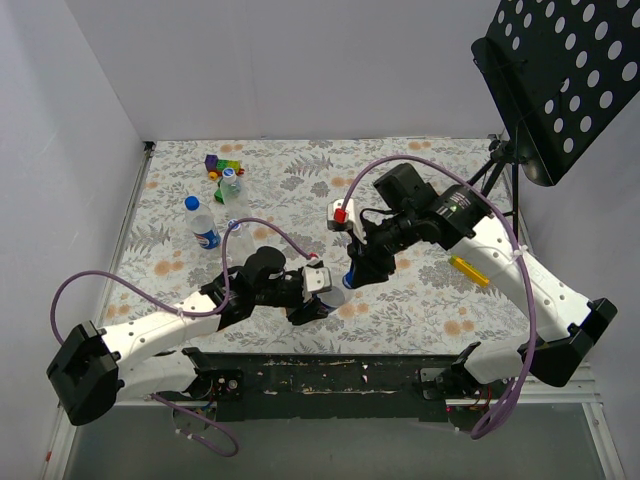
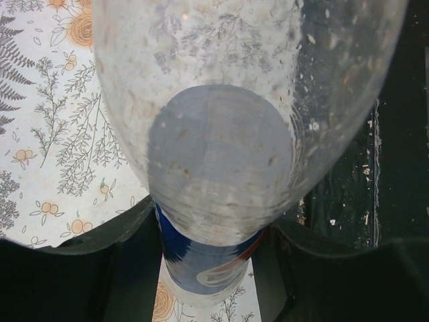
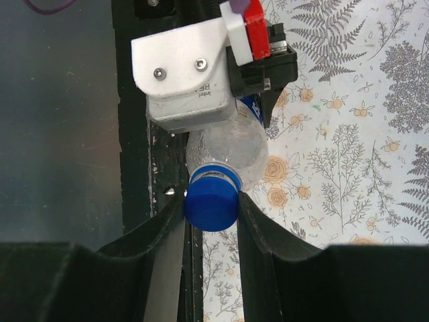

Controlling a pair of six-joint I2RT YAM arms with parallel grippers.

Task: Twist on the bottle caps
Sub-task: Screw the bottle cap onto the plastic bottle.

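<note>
Bottle caps: one in play right now, the rest only visible small in the overhead view
Blue cap [image 3: 212, 204]: seated on the neck of the held Pepsi bottle [image 3: 231, 151], looks square on, no way to tell how many turns deep
Right claw [image 3: 212, 216]: clamped on that blue cap, a finger on either side, both touching
Left claw [image 2: 208, 258]: clamped round the Pepsi bottle's body down by the label, holding it over the near edge of the worktop [image 1: 420, 170], neck pointed at the right claw
Step in hand: probably twisting the cap down, or only just starting; threads hidden under the cap
Second Pepsi bottle [image 1: 203, 225]: upright on the left side of the worktop, blue top on, so likely done already
Clear bottle [image 1: 232, 188]: upright just beyond that one, near the toy blocks [image 1: 222, 163], pale cap on by the look of it, tightness impossible to judge
Fourth bottle: maybe a faint clear shape near those two, too small to call
Loose caps: none spotted from above
Left to do: finish tightening this one, let go, stand it up, then sort out whichever bottle lacks a cap
Rough progress: guessing halfway or a bit better, nothing firmer on this evidence
</note>
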